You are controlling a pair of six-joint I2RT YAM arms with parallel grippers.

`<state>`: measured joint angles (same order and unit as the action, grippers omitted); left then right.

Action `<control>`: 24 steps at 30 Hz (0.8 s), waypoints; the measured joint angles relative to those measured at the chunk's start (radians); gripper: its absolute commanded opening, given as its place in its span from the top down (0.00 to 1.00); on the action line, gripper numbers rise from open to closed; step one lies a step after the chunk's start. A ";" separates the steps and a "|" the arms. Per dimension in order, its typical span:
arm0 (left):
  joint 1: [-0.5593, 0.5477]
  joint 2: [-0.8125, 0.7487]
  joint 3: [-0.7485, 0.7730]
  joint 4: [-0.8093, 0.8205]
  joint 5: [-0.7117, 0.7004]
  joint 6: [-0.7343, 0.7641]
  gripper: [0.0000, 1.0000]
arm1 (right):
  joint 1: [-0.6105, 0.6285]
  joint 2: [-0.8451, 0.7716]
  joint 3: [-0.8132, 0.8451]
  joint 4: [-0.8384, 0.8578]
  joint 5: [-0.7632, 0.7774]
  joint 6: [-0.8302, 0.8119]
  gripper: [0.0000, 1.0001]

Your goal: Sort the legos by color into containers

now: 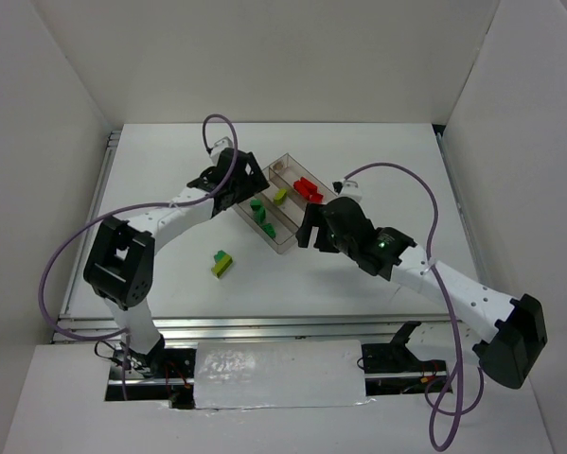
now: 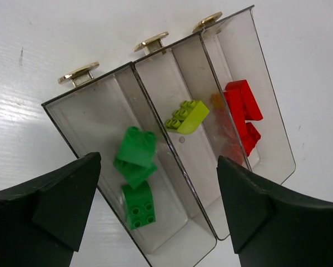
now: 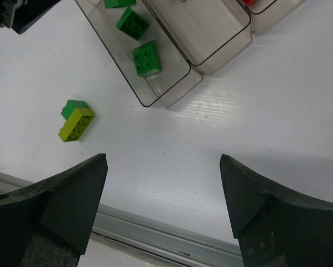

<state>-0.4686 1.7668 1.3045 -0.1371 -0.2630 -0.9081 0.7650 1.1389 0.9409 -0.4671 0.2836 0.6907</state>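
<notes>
The clear brownish tray lies slantwise at mid-table. In the left wrist view its left compartment holds dark green legos, the middle one a yellow-green lego, and the right one red legos. A yellow-green lego stuck to a dark green one lies on the table left of the tray and also shows in the right wrist view. My left gripper hovers over the tray's far left side, open and empty. My right gripper is open and empty beside the tray's near right end.
An aluminium rail runs along the table's near edge. White walls enclose the table on three sides. Gold round knobs stick out at the tray's far end. Purple cables loop over both arms.
</notes>
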 measured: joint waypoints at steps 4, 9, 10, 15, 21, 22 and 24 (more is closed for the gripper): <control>0.000 -0.008 0.011 -0.019 -0.015 0.004 0.01 | 0.000 0.000 -0.012 0.003 -0.007 0.000 0.11; -0.004 -0.119 -0.037 -0.084 -0.072 0.043 0.01 | 0.000 0.032 -0.013 0.013 -0.037 -0.008 0.11; -0.006 -0.167 -0.067 -0.098 -0.087 0.047 0.00 | 0.001 0.044 -0.013 0.013 -0.044 -0.008 0.11; -0.012 -0.420 -0.276 -0.156 -0.125 0.080 0.02 | 0.012 0.087 -0.013 0.027 -0.084 -0.016 0.11; -0.012 -0.486 -0.463 -0.206 -0.060 0.120 0.03 | 0.062 0.134 -0.012 0.062 -0.121 -0.027 0.10; -0.013 -0.486 -0.480 -0.216 -0.053 0.119 0.03 | 0.070 0.142 -0.012 0.063 -0.124 -0.027 0.10; -0.016 -0.490 -0.515 -0.222 -0.045 0.114 0.03 | 0.086 0.154 -0.012 0.064 -0.132 -0.029 0.10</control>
<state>-0.4847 1.2770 0.7891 -0.3588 -0.3080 -0.7944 0.8509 1.2926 0.9291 -0.4034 0.1520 0.6613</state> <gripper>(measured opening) 0.969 0.897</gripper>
